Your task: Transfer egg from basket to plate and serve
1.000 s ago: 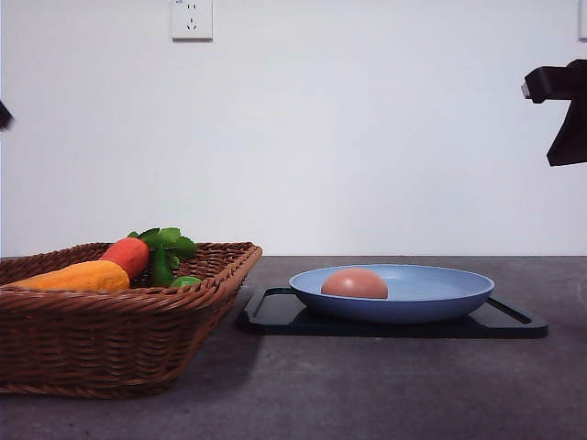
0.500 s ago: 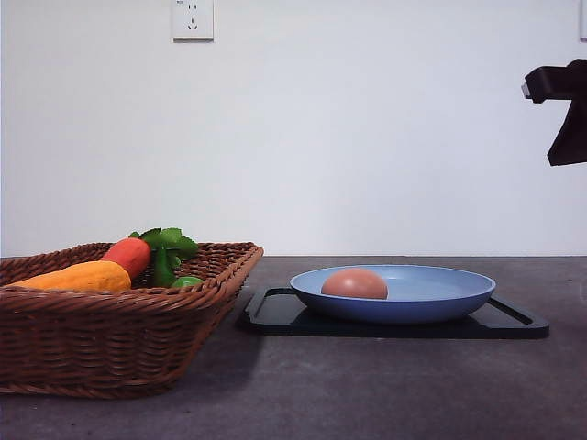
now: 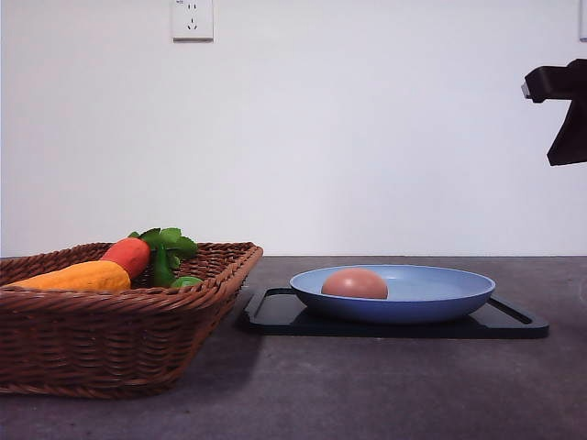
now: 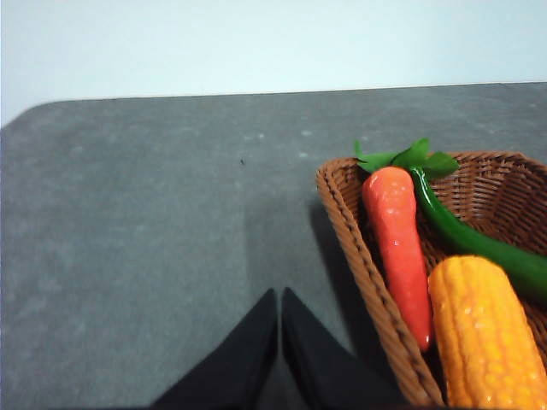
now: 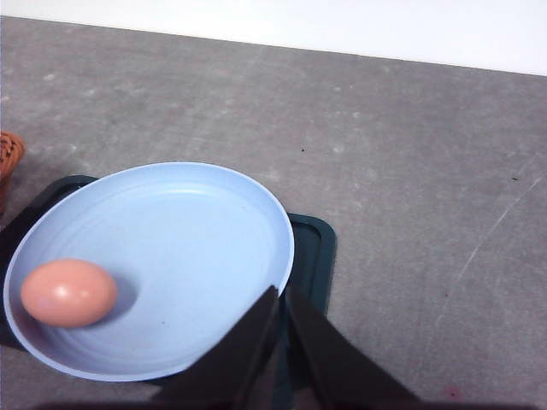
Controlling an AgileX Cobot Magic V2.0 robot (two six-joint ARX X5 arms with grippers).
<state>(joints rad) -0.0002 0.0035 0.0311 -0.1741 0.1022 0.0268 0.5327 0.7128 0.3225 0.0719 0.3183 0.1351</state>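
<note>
Only the left gripper has moved: egg [image 3: 354,283] rests on the plate [image 3: 459,291], both grippers [image 4: 279,342] [image 5: 280,342] apparently clenched empty.

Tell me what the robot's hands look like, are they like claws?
A bit! Each gripper has two plain black fingers, wide at the base and tapering to thin pointed tips, like a beak. That is how the left gripper and the right gripper look from their wrist cameras. In the front view, part of the right arm is a blocky black shape. No markings or cables are visible.
</note>
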